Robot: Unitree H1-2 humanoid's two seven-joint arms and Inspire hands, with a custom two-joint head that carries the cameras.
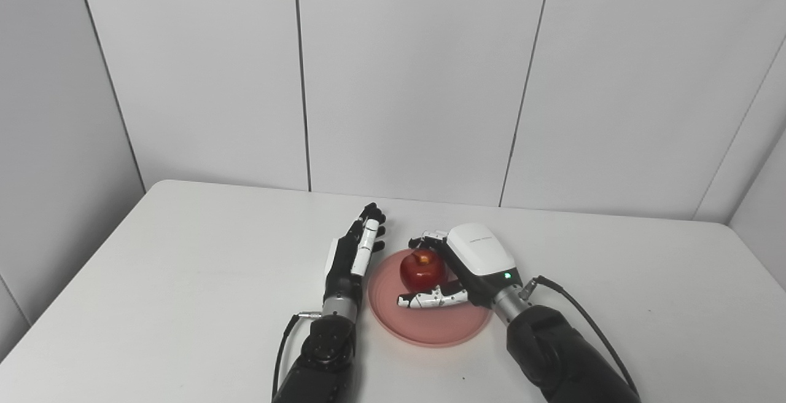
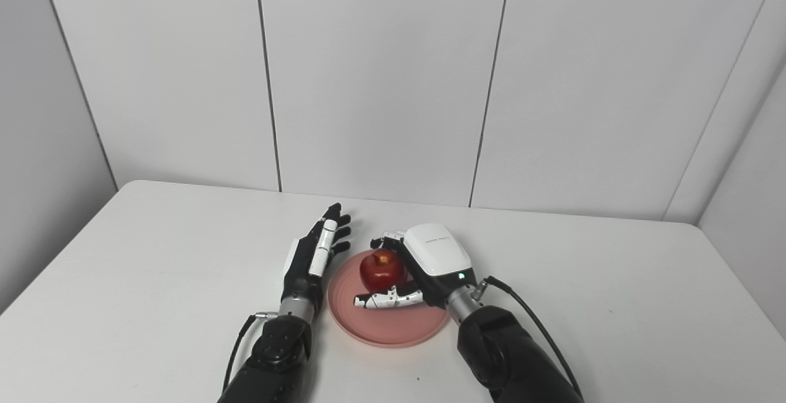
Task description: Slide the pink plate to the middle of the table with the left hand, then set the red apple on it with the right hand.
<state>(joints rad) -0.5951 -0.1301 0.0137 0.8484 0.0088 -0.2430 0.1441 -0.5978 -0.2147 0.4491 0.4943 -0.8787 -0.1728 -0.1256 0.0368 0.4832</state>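
On the white tabletop (image 1: 184, 280), near centre, pink plate (image 1: 424, 326) lies flat with red apple (image 1: 422, 269) sitting on its far part. Right hand (image 1: 457, 268) curls around apple, fingers at far side, thumb at near side; firm contact unclear. Left hand (image 1: 353, 252) spread flat, empty, just left of plate rim.

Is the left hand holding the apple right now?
No, the left hand is open beside the pink plate; the right hand wraps the apple.
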